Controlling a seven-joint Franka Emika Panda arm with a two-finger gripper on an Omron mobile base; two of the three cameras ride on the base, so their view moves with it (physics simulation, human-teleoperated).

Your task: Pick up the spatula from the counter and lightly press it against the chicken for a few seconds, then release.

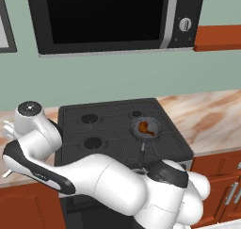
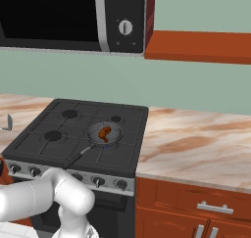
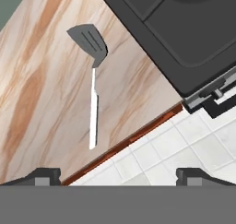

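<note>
On the bench [image 3: 37,94], just beside the left flank of the stove [image 1: 122,124], the spatula [image 3: 93,103] is found lying flat. The bench is polished marble, cream with rust veining, with a red-brown front edge; it is judged hard and slick, so a thin object may skate on it when nudged. The stove is matt black with cast grates. On its front right burner a small grey pan [image 1: 155,130] is seated, long handle toward the robot.

The spatula is made up of a dark grey slotted blade, pointing toward the wall, and a slim white handle running toward the bench's front edge. It is judged light and stiff, with some flex in the blade. The handle is smooth and low-lying; hold is best taken mid-handle, across its narrow width.

The chicken [image 1: 146,127] is a small browned piece inside the pan, well apart from the spatula, and is judged soft.

The fingers [image 3: 46,174] are spread wide and nothing is held.
</note>
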